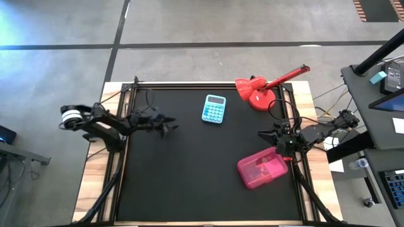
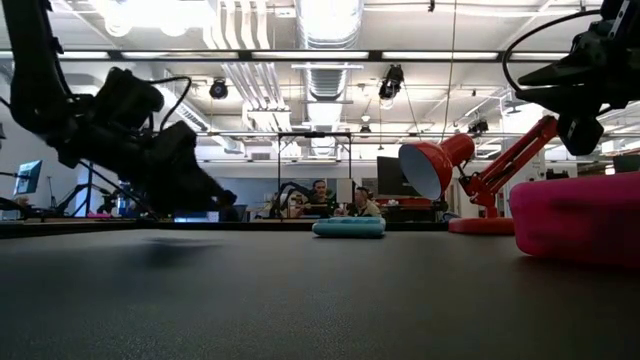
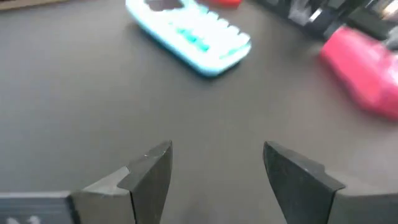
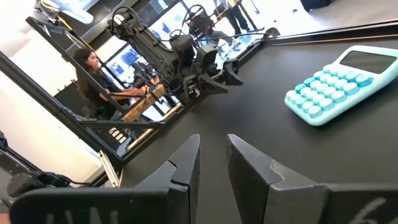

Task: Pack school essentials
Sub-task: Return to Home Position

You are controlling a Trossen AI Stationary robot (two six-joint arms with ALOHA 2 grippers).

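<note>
A pink case (image 1: 262, 169) lies closed on the black mat at the near right. Pale shapes show inside it, but I cannot tell what they are. No other school essentials but a calculator are in view. My left gripper (image 1: 172, 128) hovers low over the mat's left half, open, with only bare mat between its fingers (image 3: 214, 149). My right gripper (image 1: 264, 133) waits at the mat's right edge, just beyond the case on its far side. Its fingers (image 4: 213, 140) are all but together, with nothing between them.
A light blue calculator (image 1: 214, 108) lies flat at the far middle. A red desk lamp (image 1: 259, 93) stands at the far right, its arm slanting out over the table's edge. Bare mat lies between the grippers and toward the near edge. People sit in the room beyond (image 2: 335, 200).
</note>
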